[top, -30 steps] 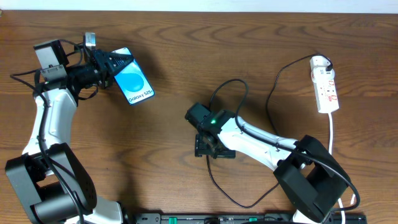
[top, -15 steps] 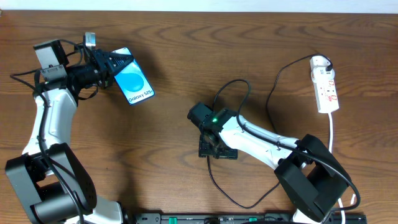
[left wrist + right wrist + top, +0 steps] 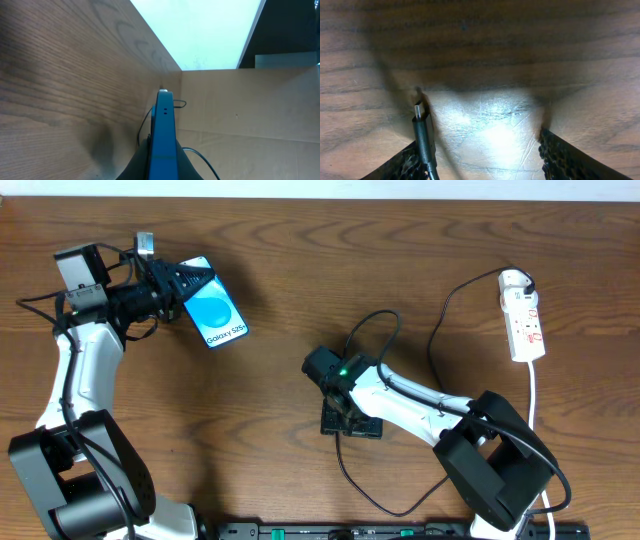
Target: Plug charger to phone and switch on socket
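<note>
Left jaws clamped on phone [image 3: 215, 315], screen reading "Galaxy S25+"; right jaws apart, charger [image 3: 423, 134] between

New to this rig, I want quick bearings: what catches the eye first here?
The bright blue phone stands out at upper left in the overhead view, clamped in the left gripper. In the middle, the right gripper sits low over the table with jaws open, the charger plug tip lying just beside one finger. The white socket lies far right, apart from both grippers.
</note>
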Robot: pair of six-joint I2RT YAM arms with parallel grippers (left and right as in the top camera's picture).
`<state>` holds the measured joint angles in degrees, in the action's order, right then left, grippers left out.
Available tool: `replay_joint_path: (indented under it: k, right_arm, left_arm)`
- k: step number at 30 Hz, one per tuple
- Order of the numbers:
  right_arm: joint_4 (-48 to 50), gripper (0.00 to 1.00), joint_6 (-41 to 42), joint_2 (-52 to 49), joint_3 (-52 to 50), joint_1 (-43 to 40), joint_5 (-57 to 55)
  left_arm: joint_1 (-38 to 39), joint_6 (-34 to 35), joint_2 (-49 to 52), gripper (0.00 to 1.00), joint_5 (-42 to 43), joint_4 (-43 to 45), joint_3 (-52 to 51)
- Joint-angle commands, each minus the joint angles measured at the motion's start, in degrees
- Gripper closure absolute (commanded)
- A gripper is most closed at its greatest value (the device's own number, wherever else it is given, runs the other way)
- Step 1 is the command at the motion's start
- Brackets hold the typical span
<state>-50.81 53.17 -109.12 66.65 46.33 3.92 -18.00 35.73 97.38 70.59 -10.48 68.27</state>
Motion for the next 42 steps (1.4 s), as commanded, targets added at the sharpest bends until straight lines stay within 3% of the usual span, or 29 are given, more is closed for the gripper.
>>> replay_joint_path:
  k: [1,5,9,23,31,42]
  right_arm:
    - [-0.1,0.31,0.8,-0.8,0.4,-0.3,-0.5]
    - [0.2,0.32,0.8,-0.8,0.4,-0.3,-0.5]
    - [0.2,0.42,1.1,-0.8,0.4,-0.7,-0.5]
    - [0.7,0.48,1.3,-0.8,0.4,-1.7,-0.5]
    - [0.7,0.68,1.3,-0.8,0.4,-1.7,-0.5]
    - [0.7,0.81,1.3,-0.8,0.4,-1.7,-0.5]
  left_arm:
    - [-0.1,-0.8,-1.6,0.93,2.3,0.0,0.9]
    - [-0.1,-0.8,-1.6,0.92,2.3,0.0,0.9]
    - [-0.1,-0.8,-1.6,0.93,2.3,0.0,0.9]
    - [-0.1,-0.8,-1.6,0.93,2.3,0.0,0.9]
    - [-0.1,-0.8,-1.6,0.93,2.3,0.0,0.9]
    - [-0.1,-0.8,-1.6,0.93,2.3,0.0,0.9]
